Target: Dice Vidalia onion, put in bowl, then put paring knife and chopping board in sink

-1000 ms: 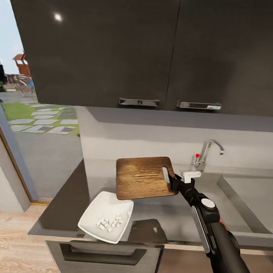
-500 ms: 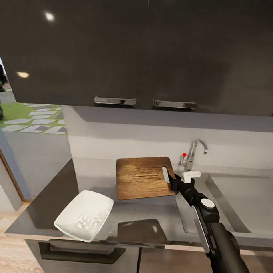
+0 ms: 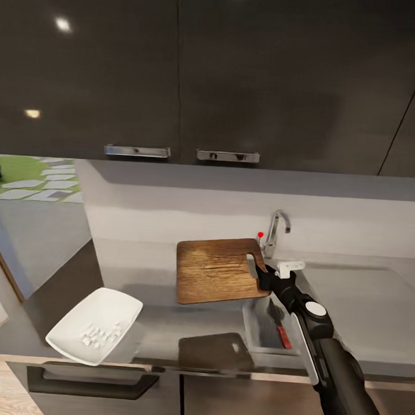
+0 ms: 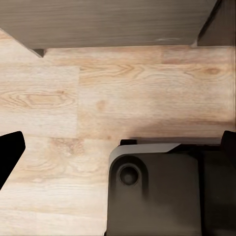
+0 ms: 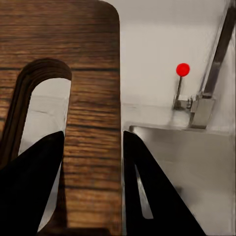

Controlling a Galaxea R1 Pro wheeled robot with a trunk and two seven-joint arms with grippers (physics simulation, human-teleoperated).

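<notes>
My right gripper (image 3: 262, 274) is shut on the chopping board (image 3: 219, 270), a dark brown wooden board held tilted in the air above the countertop (image 3: 131, 270). In the right wrist view the fingers (image 5: 29, 191) clamp the wood strip beside the board's (image 5: 93, 73) slot handle. The board's handle end hangs over the left rim of the sink (image 3: 361, 294). In the basin lies the paring knife (image 3: 283, 334), slim, with a red handle. The white bowl (image 3: 95, 324) holds diced onion (image 3: 97, 334) near the counter's front left. My left gripper (image 4: 118, 147) is open over the wood floor.
The chrome tap (image 3: 274, 230) with a red knob (image 3: 260, 234) stands behind the board's right end. Glossy dark wall cabinets (image 3: 178, 72) hang close above. The board's shadow (image 3: 215, 351) falls on the counter front. A drawer handle (image 3: 92, 381) sits below the bowl.
The whole view has slid right along the counter. The bowl and cabinets drift left in the picture; the held board travels with me and now reaches the sink, whose basin and knife have come into view.
</notes>
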